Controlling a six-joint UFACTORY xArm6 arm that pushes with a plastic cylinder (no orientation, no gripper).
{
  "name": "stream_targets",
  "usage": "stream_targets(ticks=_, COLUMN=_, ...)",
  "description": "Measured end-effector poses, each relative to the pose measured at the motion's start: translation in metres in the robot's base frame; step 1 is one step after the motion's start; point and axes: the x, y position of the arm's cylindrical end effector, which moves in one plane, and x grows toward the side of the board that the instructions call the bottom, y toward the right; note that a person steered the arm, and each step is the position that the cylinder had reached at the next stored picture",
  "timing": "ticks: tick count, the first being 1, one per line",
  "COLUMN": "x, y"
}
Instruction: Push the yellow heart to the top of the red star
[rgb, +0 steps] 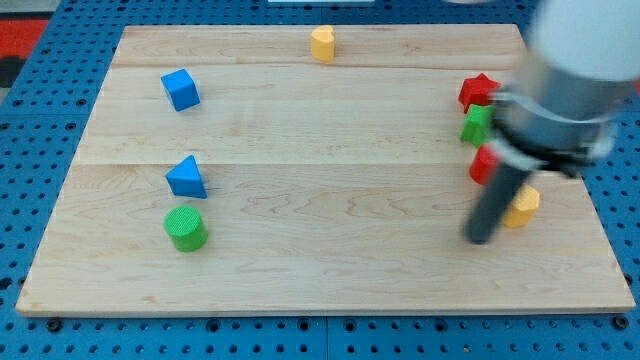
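The tool's tip (478, 238), a bare rod holding nothing, stood on the tabletop (330, 250). A half-hidden yellow block (525, 205), a hexagon, lay against its right, well below the red star (478, 92).

The yellow hexagon (522, 206) lies near the board's right edge, low in the view, its left side partly hidden by the dark rod. The red star (478, 92) lies flat, well above it, by the same edge.
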Motion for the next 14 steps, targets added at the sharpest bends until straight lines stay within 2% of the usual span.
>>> stream_targets(ticks=1, x=-0.060, y=-0.069)
stream_targets(ticks=3, x=-0.178, y=-0.160)
stream_targets(ticks=4, x=-0.221, y=-0.193)
stream_targets(ticks=5, x=-0.290, y=-0.201)
stream_targets(ticks=6, x=-0.341, y=-0.184)
stream_targets(ticks=7, x=-0.337, y=-0.142)
stream_targets(ticks=8, x=-0.319, y=-0.076)
stream_targets(ticks=9, x=-0.330, y=0.000)
stream_targets(ticks=11, x=-0.325, y=-0.133)
stream_targets(ticks=12, x=-0.303, y=-0.062)
stream_targets(ticks=13, x=-0.298, y=0.017)
stream_targets(ticks=14, x=-0.300, y=-0.073)
